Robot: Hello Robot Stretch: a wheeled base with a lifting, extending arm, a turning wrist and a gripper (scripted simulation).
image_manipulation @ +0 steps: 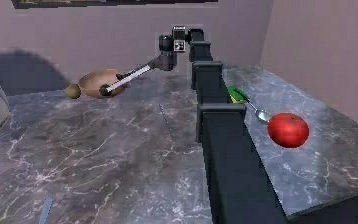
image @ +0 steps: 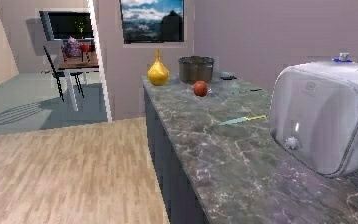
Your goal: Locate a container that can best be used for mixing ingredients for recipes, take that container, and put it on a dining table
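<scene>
Gripper: the gripper (image_manipulation: 109, 90) is at the far end of the dark arm (image_manipulation: 223, 135), its thin fingers (image_manipulation: 133, 76) slanting down toward the arm side view's left, low over the counter (image_manipulation: 107, 155)
Grip: cannot tell whether it holds anything, since the bowl sits on the counter right at the fingertips
Bowl, place: the bowl (image_manipulation: 97, 78) is at and just behind the fingertips, near the wall; cannot tell whether they touch it or are only in front of it
Bowl, look: low and rounded, tan to light brown, plain, wider than it is tall
Brown lump: a small olive-brown lump (image_manipulation: 74, 91) just past the bowl, on the side away from the arm
Red fruit: a shiny red fruit (image_manipulation: 287, 129) on the counter, well apart from the fingertips, on the far side of the arm
Spoon: a green-handled spoon (image_manipulation: 243, 99) near the red fruit, also across the arm from the fingertips
Dining table: in the forward view the dining table (image: 86, 62) stands in a farther room at the upper left, with a dark chair (image: 55, 72) beside it
</scene>
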